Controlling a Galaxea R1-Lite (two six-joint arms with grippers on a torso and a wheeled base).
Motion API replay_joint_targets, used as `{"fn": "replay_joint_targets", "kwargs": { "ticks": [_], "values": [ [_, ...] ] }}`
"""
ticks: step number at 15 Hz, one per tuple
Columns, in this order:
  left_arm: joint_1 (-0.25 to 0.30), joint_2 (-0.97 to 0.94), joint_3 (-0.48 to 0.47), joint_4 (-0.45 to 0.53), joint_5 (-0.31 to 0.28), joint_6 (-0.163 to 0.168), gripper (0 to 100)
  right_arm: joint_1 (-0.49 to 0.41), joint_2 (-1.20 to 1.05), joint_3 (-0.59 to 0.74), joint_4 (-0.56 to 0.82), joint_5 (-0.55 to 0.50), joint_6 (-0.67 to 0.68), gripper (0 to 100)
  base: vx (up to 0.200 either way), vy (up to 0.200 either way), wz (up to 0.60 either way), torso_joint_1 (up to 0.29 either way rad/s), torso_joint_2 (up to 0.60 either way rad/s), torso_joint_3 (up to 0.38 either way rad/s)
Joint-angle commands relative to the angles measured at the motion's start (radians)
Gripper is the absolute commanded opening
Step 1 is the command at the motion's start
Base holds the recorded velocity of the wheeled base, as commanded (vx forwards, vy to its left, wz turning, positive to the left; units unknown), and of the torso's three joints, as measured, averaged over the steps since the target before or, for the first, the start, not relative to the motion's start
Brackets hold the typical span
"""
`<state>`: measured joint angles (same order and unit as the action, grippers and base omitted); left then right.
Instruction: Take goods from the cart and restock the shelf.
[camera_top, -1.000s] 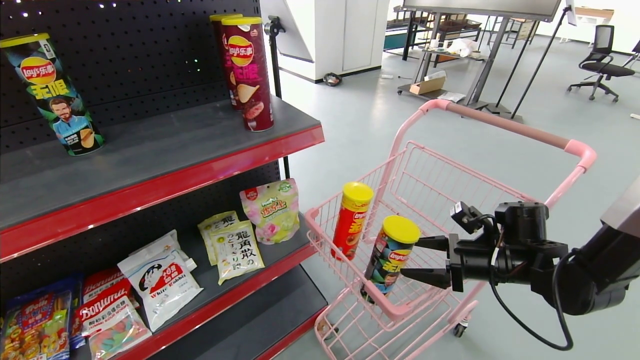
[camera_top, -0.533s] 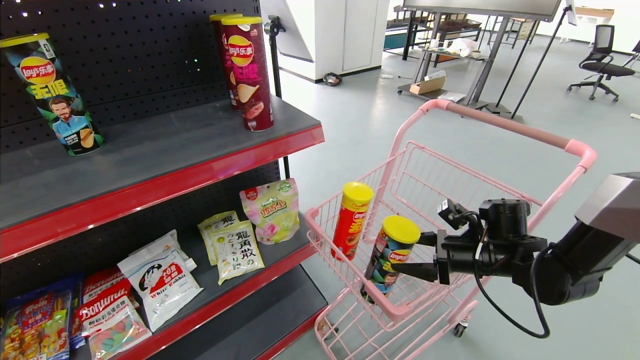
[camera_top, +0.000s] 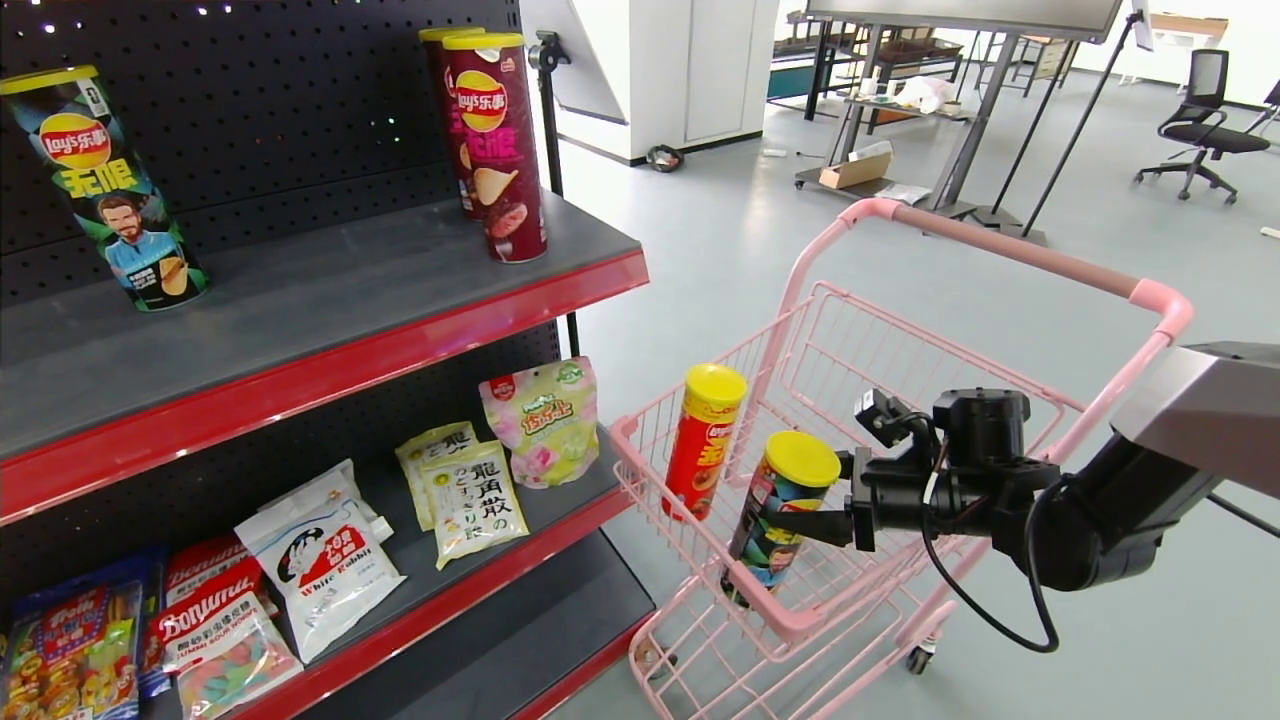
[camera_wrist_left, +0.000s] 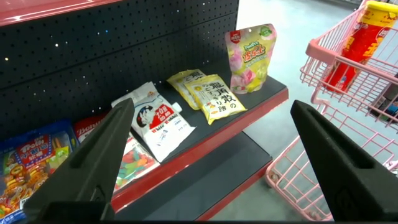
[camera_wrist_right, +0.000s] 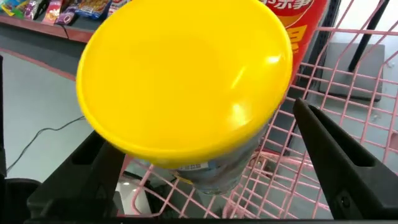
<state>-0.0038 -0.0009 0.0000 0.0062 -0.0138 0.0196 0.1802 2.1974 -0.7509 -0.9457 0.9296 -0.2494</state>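
The shelf (camera_top: 330, 290) has bare room on its top board, so placing looks like the lesser worry. The cart (camera_top: 1000, 245) is light and on wheels, and a sideways shove could roll it away or catch a finger in the wire. The dark can (camera_top: 775, 525) stands in the cart's near corner, close to the red can (camera_top: 705, 440). The right end effector (camera_top: 805, 495) has its fingers apart on either side of the dark can, under the lid. An off-centre squeeze could tip it into its neighbour. The left end effector (camera_wrist_left: 211, 124) hangs spread wide by the lower shelf.

Yellow-lidded green can (camera_top: 778, 520) and red can (camera_top: 703, 445) stand in the pink cart (camera_top: 1000, 245) beside the shelf (camera_top: 330, 300).
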Motion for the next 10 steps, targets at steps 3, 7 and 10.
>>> {"fn": "replay_joint_targets", "kwargs": {
  "ticks": [3,7,10],
  "values": [
    [-0.001,0.001,0.000,0.000,0.000,0.000,100,0.027,0.019,-0.031,-0.001,-0.002,0.001,100,0.000,0.000,0.00,0.000,0.00,0.000],
    [-0.001,0.001,0.000,0.000,0.000,0.002,100,0.035,0.030,-0.033,-0.002,-0.011,-0.005,0,0.000,0.000,0.00,0.000,0.00,0.000],
    [0.001,0.001,0.000,0.000,0.000,0.002,100,0.048,0.034,-0.028,-0.002,-0.017,-0.002,0,0.000,0.000,0.00,0.000,0.00,0.000]
  ]
}}
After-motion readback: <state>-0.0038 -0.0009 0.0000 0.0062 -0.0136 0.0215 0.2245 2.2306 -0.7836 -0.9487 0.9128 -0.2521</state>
